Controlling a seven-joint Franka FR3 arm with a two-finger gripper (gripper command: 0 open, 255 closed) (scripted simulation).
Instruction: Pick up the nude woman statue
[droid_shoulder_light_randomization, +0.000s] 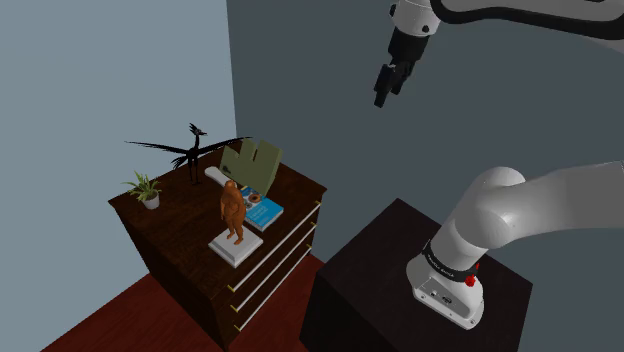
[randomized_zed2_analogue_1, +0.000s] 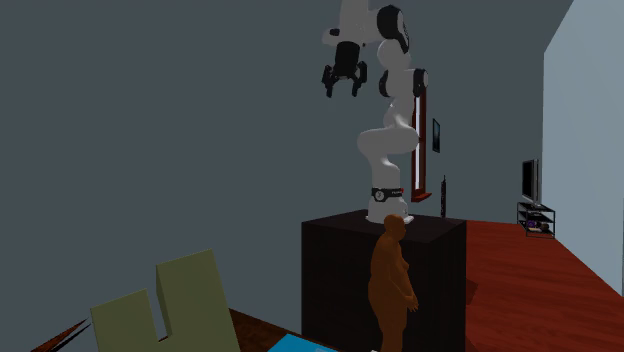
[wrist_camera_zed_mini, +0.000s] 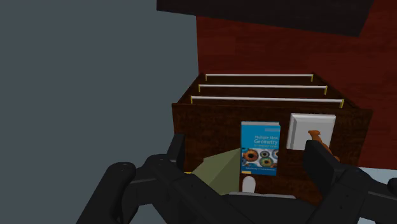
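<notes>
Well, the statue (droid_shoulder_light_randomization: 234, 210) stands tall and narrow on its white base (droid_shoulder_light_randomization: 224, 247), a book (droid_shoulder_light_randomization: 266, 212) just beside, all far below the gripper (droid_shoulder_light_randomization: 382, 96), whose fingers stand apart. Descending off-centre, one finger could clip the statue and topple it.

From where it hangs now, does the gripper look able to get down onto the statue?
Probably yes: the open gripper hangs high in front of the dresser, and nothing stands between it and the brown statue; the book lies beside it.
</notes>
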